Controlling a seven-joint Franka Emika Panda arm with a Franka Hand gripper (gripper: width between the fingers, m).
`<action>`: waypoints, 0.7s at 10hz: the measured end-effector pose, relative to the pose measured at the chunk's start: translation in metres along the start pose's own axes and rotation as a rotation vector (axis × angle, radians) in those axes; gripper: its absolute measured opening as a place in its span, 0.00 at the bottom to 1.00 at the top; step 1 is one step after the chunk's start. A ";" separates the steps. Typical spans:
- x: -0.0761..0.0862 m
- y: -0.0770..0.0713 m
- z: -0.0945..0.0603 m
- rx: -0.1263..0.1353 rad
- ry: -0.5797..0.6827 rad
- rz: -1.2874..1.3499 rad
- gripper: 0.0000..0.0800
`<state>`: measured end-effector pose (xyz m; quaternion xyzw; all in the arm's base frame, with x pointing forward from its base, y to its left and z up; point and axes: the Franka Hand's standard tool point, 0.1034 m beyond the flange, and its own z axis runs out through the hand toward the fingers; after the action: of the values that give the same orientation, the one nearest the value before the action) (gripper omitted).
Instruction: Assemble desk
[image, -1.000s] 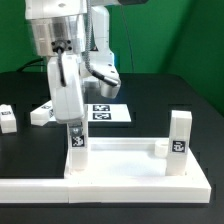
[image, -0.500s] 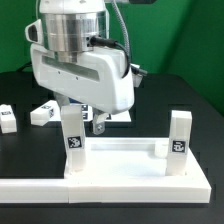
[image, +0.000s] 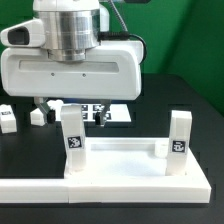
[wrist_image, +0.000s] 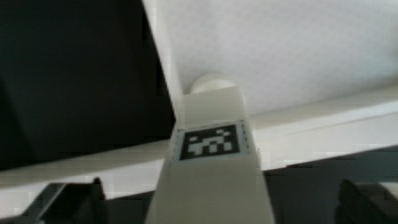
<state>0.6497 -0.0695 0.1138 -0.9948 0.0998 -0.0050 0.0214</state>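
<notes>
The white desk top (image: 120, 160) lies on the table with its rim up. Two tagged legs stand upright in its corner sockets, one on the exterior view's left (image: 70, 135) and one on the right (image: 179, 133). My gripper (image: 72, 112) hangs over the left leg, open, with one finger on each side of it and a gap to both. In the wrist view that leg (wrist_image: 214, 150) runs up the middle between my dark fingertips (wrist_image: 71, 203), and the desk top (wrist_image: 267, 50) lies behind it. Two loose legs (image: 8, 120) (image: 40, 115) lie on the table at the left.
The marker board (image: 112, 114) lies flat behind the desk top. The long white border bar (image: 100, 190) runs out to the left of the desk top, in line with its front edge. The table is black.
The hand has turned about its vertical axis from edge-on to broadside over the left leg. Its fingers now stand apart on both sides of the leg. The leg stays upright in its socket.
</notes>
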 end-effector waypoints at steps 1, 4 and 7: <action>0.000 -0.001 0.000 0.000 0.000 -0.002 0.81; 0.000 -0.001 0.000 0.003 0.000 0.079 0.65; 0.000 -0.003 0.000 0.004 -0.001 0.275 0.36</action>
<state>0.6500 -0.0670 0.1137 -0.9717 0.2351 -0.0020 0.0241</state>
